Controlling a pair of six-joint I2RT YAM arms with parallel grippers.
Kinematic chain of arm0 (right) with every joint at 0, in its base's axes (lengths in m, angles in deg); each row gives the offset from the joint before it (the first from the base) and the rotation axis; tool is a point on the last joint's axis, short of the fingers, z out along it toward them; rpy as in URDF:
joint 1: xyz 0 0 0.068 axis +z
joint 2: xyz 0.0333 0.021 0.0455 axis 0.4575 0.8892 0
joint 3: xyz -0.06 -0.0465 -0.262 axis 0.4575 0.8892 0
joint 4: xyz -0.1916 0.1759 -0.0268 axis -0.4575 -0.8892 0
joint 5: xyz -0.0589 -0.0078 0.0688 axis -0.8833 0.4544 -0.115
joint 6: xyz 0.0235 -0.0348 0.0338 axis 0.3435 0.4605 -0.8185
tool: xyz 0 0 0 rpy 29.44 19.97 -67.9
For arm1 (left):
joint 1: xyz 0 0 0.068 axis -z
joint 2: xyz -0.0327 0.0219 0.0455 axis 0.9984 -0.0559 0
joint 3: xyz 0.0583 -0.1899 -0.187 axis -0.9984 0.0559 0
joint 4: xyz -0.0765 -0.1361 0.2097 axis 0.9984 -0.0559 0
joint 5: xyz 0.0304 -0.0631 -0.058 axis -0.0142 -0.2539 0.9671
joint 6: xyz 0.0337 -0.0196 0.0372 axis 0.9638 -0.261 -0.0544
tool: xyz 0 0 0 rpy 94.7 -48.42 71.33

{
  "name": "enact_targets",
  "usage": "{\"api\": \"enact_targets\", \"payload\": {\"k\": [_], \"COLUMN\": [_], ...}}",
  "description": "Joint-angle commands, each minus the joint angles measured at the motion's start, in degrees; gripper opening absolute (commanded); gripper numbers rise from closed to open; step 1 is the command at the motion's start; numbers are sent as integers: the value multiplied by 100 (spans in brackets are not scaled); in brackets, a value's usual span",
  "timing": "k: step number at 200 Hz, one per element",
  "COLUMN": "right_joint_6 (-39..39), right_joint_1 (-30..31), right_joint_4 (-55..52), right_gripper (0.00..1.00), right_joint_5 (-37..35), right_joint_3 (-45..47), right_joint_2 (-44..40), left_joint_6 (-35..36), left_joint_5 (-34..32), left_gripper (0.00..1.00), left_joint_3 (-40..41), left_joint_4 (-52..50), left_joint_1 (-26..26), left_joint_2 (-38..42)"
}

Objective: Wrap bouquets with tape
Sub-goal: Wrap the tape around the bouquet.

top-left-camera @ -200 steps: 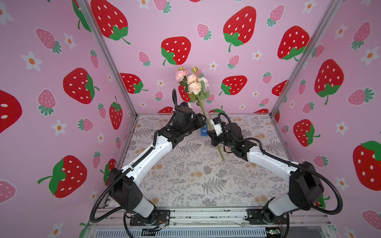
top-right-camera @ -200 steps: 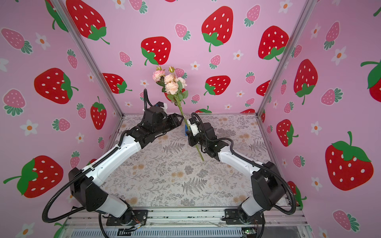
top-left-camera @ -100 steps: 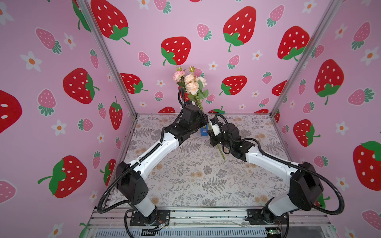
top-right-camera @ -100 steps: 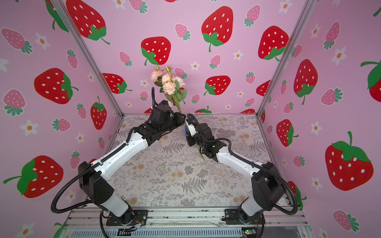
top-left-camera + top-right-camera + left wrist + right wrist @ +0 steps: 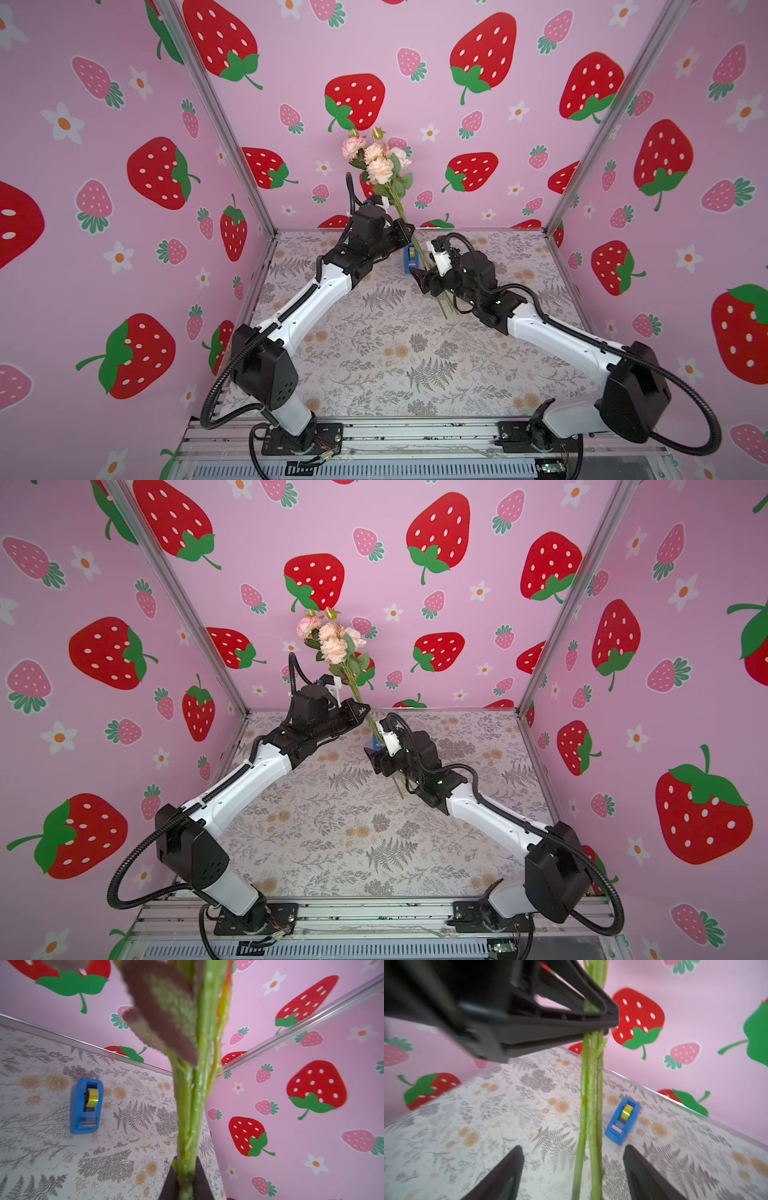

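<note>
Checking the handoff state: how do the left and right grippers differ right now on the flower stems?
The left gripper is shut on the bouquet stems; the right gripper is open, with the stems running between its fingers and touching neither. The left gripper sits higher on the stems, nearer the leaves; the right gripper is lower, toward the cut ends. Shared: both line up on the same stems, and neither touches the tape.

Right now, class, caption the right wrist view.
Left fingers pinch thin green stems; right fingers open around them; blue tape dispenser beyond.
</note>
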Motion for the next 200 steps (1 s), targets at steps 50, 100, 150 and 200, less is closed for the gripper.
{"api": "enact_targets", "payload": {"k": [50,100,150,200], "right_joint_6": [-1452,-416,1147,1863], "right_joint_1": [-385,-334,45,359], "right_joint_4": [1492,1257,723,724], "right_gripper": [70,0,0,0], "right_joint_5": [2852,1189,-1101,-2756], "right_joint_3": [-6,2,-268,-508], "right_joint_2": [441,159,100,387], "left_joint_6": [-113,617,1178,642], "left_joint_5": [2695,2373,805,-523], "left_gripper": [0,0,54,30], "left_joint_3": [53,-214,-425,-575], "left_joint_4": [3064,2040,420,-297], "left_joint_1": [-258,-201,-130,50], "left_joint_2": [142,154,308,338]}}
